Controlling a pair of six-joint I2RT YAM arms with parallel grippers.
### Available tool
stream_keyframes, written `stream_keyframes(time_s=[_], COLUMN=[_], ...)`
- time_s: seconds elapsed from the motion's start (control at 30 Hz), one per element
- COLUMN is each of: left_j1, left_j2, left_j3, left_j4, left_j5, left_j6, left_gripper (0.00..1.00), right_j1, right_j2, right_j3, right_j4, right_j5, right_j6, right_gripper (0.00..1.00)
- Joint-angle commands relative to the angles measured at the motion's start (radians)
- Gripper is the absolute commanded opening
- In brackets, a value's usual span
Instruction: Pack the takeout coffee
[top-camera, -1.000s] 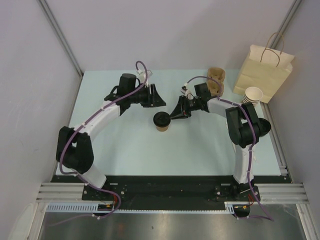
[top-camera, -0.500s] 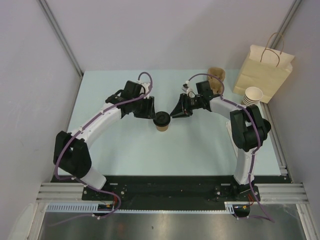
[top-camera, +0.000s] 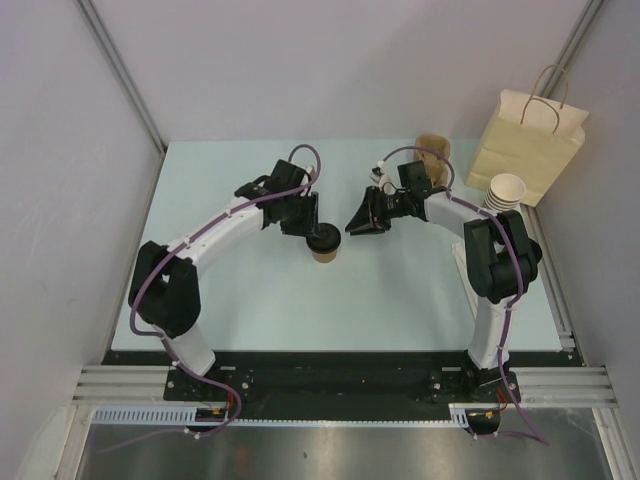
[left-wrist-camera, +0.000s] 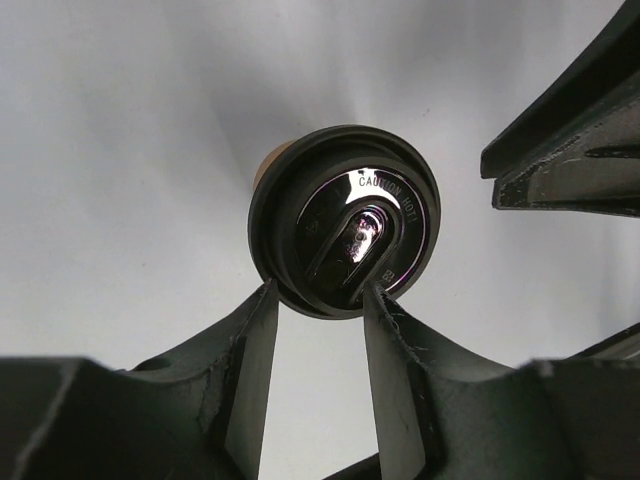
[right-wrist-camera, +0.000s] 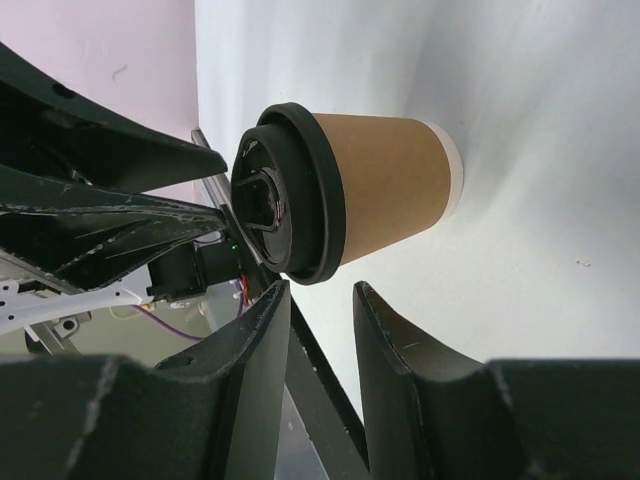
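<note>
The takeout coffee (top-camera: 323, 243) is a brown kraft cup with a black lid, standing upright mid-table. My left gripper (top-camera: 311, 229) is just above its far-left rim. In the left wrist view I look down on the lid (left-wrist-camera: 345, 220), and my left gripper (left-wrist-camera: 320, 293) is open, its fingertips (left-wrist-camera: 268, 295) at the lid's near edge. My right gripper (top-camera: 358, 222) is open and empty, a little to the cup's right. In the right wrist view the cup (right-wrist-camera: 385, 190) stands just beyond my right gripper (right-wrist-camera: 318, 297), not between the fingers.
A tan paper bag with twisted handles (top-camera: 528, 140) stands at the back right. A stack of white-rimmed cups (top-camera: 505, 192) is in front of it. A brown cardboard cup carrier lies behind the right arm. Grey walls enclose the table.
My left arm has come down and its gripper has reached the cup's lid. My right gripper has drawn back slightly to the right. The cup has not moved.
</note>
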Motion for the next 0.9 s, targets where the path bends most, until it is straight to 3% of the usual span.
stream_keyframes(time_s=[0.0,0.4,0.53,0.67,0.8,0.83,0.87], left_j1=[-0.015,-0.014,-0.013,-0.007,0.034,0.047,0.059], left_j2=[0.018,0.073,0.078,0.078,0.041,0.032,0.018], left_j3=[0.044,0.048,0.059,0.080,0.093,0.099,0.102], left_j4=[-0.013,-0.033,-0.040,-0.060,-0.097,-0.109,-0.119], left_j5=[-0.026,-0.032,-0.031,-0.037,-0.034,-0.038,-0.053], left_j6=[-0.034,-0.040,-0.032,-0.003,0.055,0.092,0.112], left_gripper=[0.44,0.33,0.20,0.00,0.00,0.00,0.00], right_j1=[-0.007,-0.030,-0.034,-0.043,-0.057,-0.065,-0.069], right_j2=[-0.054,-0.051,-0.052,-0.054,-0.072,-0.078,-0.084], right_j3=[0.003,0.004,0.004,0.003,0.003,0.004,0.006], right_j4=[0.001,0.020,0.017,0.018,-0.005,-0.011,-0.025], right_j5=[0.003,-0.020,-0.025,-0.032,-0.051,-0.057,-0.063], right_j6=[-0.018,-0.010,-0.012,-0.013,-0.041,-0.047,-0.052], right_gripper=[0.37,0.38,0.38,0.38,0.38,0.40,0.49])
